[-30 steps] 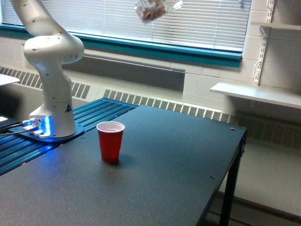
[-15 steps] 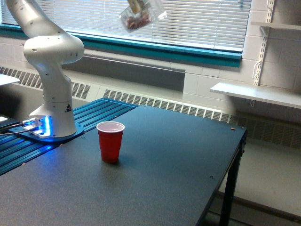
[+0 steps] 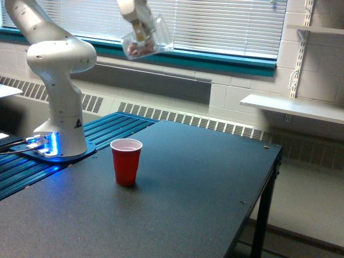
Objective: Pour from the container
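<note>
While pincer (image 3: 141,28) grips it, container (image 3: 146,42) tilts, mouth upper-right.

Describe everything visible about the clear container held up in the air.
The container is a clear, see-through plastic cup with small pinkish-brown bits gathered at its lower end. It hangs tilted high above the table, in front of the window blinds, up and slightly to the exterior view's right of the red cup. The claw grips it from above; nothing else touches it.
</note>
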